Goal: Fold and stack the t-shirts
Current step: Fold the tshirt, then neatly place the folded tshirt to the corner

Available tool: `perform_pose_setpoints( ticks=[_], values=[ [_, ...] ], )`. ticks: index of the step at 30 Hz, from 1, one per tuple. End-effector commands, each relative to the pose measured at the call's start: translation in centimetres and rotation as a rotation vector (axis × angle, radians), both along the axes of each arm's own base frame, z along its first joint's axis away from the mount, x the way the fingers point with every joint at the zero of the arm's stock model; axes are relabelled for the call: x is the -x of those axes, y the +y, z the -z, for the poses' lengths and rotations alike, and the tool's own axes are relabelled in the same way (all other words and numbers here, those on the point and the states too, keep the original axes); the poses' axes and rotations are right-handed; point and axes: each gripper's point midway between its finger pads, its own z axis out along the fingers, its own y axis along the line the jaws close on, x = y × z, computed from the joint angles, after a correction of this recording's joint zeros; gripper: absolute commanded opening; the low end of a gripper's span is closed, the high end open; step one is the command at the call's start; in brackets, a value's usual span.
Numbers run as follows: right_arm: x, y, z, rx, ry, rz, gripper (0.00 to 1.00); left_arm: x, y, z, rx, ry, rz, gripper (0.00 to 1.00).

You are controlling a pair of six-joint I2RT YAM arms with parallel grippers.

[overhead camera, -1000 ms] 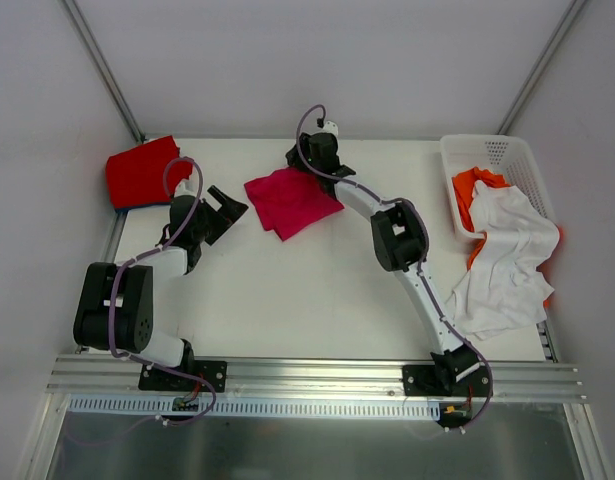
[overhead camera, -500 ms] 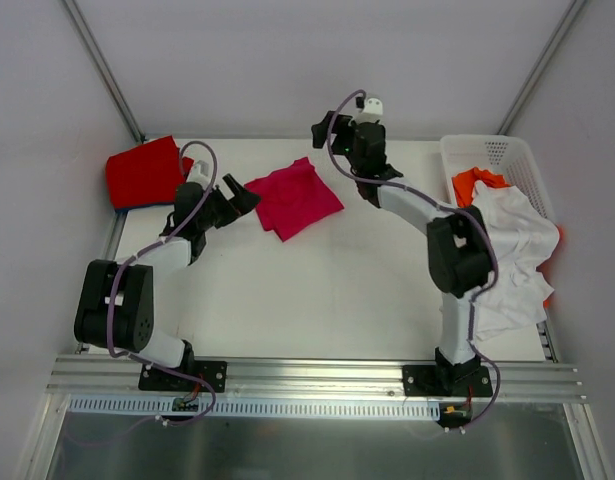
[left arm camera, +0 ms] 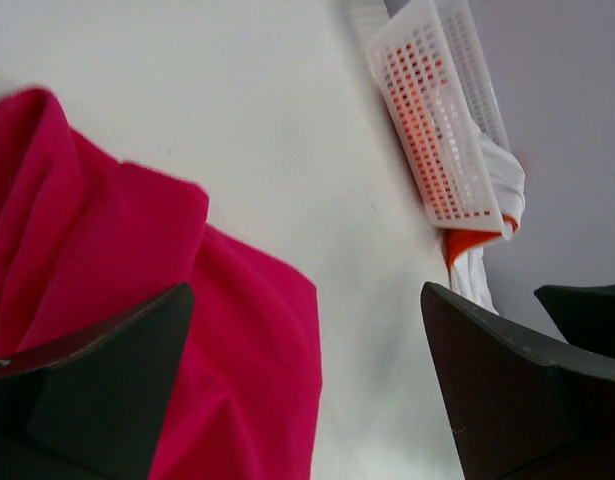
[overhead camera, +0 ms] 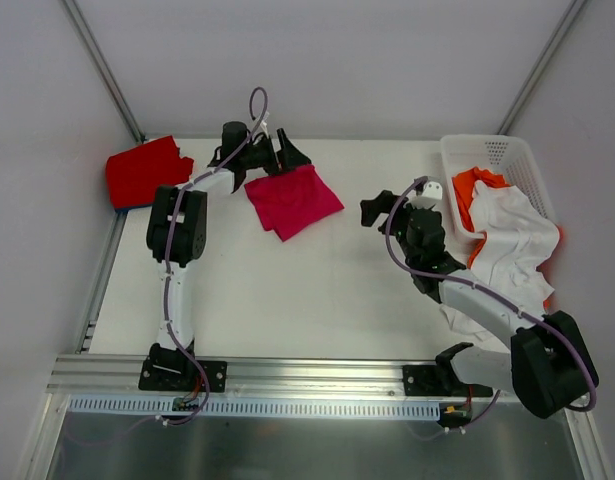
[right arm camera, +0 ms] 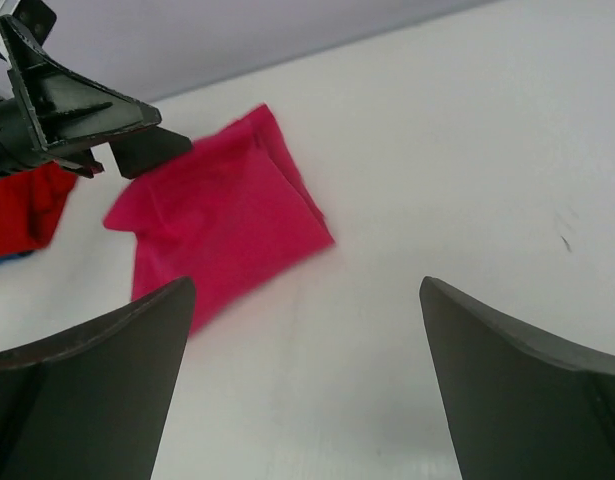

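Looking like a robot lab cell. Left arm and right arm are sitting bolted to an aluminium rail at the near edge of a bare white desk. Plain white walls are boxing it in, with metal struts running up the corners. Purple cables are trailing along the arms down to a slotted duct under the rail.

YAM pair: white links, black joints.
Left arm and right arm: white tubes, chunky black housings, a purple cable along each, black base plates on the aluminium rail. Left gripper and right gripper: matte black wedge fingers.
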Motion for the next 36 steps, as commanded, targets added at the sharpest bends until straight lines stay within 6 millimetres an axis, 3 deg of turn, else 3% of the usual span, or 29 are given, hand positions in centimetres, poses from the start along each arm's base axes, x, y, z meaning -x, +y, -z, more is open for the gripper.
perform_pose_setpoints(
  ticks=[1,4,10,16,19,28,36],
  values=[
    [1.1,-1.8,-1.3,-0.014,-0.018,0.075,0.99,2.0,-1.8,-0.1,0.104,0.06,0.176,0.99],
    [1.2,-2.4,-1.1,0.003,-0.009,0.094,0.99,3.7,-2.9,-0.1,0.139,0.061,0.223,0.99],
    [1.0,-1.5,-0.5,-0.011,0.016,0.065,1.0,6.0,-3.9,-2.3,0.154,-0.013,0.302,0.99],
    [1.0,-1.2,0.4,-0.013,0.043,0.056,0.99,7.2,-3.9,-7.3,0.178,-0.137,0.333,0.99],
    [1.0,-1.2,0.6,-0.012,0.05,0.058,1.0,7.7,-4.6,-7.9,0.176,-0.108,0.365,0.99],
    [0.8,-1.5,1.0,0.007,0.061,0.078,0.99,8.8,-5.7,-0.7,0.132,0.012,0.339,0.99],
    [0.6,-1.8,2.1,0.024,0.084,0.095,1.0,9.1,-7.4,1.4,0.195,0.082,0.42,0.99]
  ],
)
